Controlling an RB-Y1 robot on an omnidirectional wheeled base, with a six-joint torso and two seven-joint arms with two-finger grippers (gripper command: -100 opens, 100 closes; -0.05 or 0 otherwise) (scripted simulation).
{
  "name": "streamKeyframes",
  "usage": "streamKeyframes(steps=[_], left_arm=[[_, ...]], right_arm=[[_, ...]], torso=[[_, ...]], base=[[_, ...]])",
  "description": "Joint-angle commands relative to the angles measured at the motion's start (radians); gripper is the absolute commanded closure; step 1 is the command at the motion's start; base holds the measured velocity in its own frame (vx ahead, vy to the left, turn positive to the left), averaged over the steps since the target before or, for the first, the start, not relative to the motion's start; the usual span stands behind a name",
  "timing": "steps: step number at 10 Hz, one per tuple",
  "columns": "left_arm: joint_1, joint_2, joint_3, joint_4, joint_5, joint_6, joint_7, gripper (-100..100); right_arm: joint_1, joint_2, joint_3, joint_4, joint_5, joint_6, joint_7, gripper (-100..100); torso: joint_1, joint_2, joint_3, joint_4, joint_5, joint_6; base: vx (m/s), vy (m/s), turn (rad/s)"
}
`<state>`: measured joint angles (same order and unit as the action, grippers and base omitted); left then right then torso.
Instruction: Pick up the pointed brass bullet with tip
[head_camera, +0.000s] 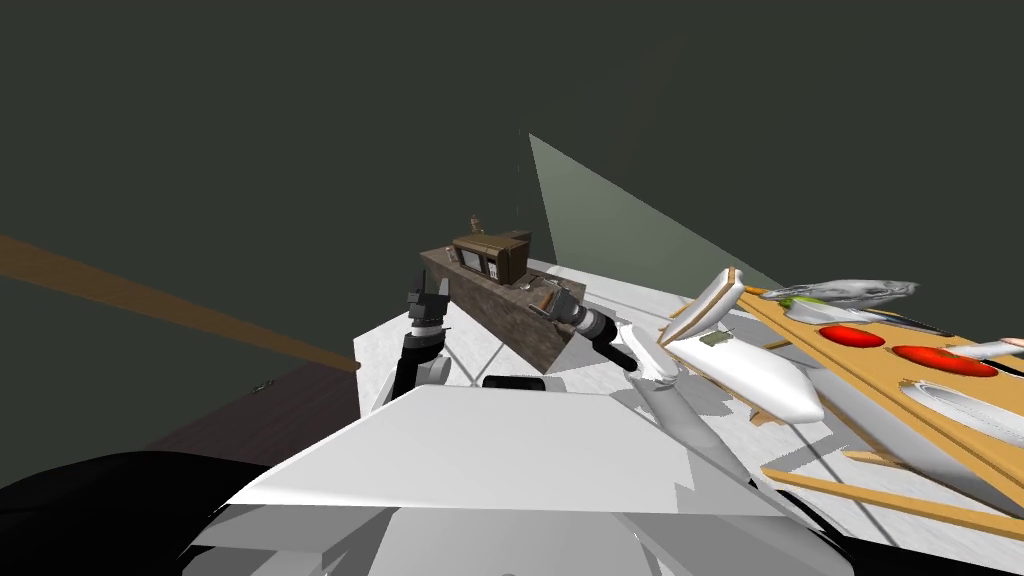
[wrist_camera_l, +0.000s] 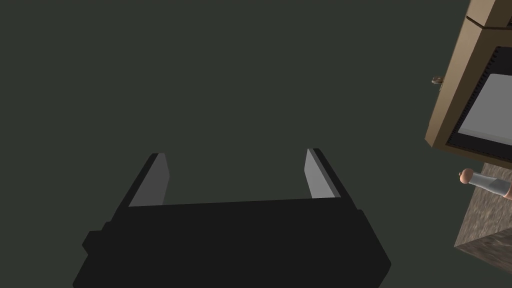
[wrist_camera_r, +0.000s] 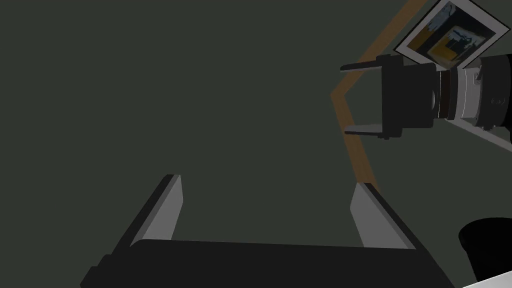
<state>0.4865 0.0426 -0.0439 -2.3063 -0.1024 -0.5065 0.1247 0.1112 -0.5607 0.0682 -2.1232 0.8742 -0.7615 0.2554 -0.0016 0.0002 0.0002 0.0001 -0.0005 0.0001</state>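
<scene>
Hovering left of the stone block, the left gripper spreads its fingers wide, and so does the right gripper. The grey, copper-tipped bullet stands on the block beside a brown box.

Mottled stone-like block, matt brown box

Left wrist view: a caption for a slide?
Open left gripper beside a brown box and copper-tipped bullet on a mottled block.

Black boxy hands bear thin light grey fingers.
</scene>
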Motion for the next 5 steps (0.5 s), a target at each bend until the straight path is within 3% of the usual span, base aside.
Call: streamKeyframes(steps=[1, 2, 4, 5], left_arm=[[0.0, 0.0, 0.0, 0.0, 0.0, 0.0, 0.0, 0], [0.0, 0.0, 0.0, 0.0, 0.0, 0.0, 0.0, 0], [0.0, 0.0, 0.0, 0.0, 0.0, 0.0, 0.0, 0], [0.0, 0.0, 0.0, 0.0, 0.0, 0.0, 0.0, 0]], right_arm=[[-0.016, -0.016, 0.002, 0.022, 0.05, -0.017, 0.006, -100], [-0.043, -0.05, 0.015, 0.051, 0.08, -0.038, 0.014, -100], [-0.043, -0.05, 0.015, 0.051, 0.119, -0.038, 0.014, -100], [-0.07, -0.083, 0.028, 0.082, 0.158, -0.06, 0.021, -100]], torso=[[0.0, 0.0, 0.0, 0.0, 0.0, 0.0], [0.0, 0.0, 0.0, 0.0, 0.0, 0.0], [0.0, 0.0, 0.0, 0.0, 0.0, 0.0], [0.001, -0.001, 0.0, 0.0, 0.0, 0.001]], base=[[-0.013, -0.02, 0.058], [-0.014, -0.019, 0.107], [-0.007, -0.013, 0.026], [-0.001, -0.009, 0.098]])
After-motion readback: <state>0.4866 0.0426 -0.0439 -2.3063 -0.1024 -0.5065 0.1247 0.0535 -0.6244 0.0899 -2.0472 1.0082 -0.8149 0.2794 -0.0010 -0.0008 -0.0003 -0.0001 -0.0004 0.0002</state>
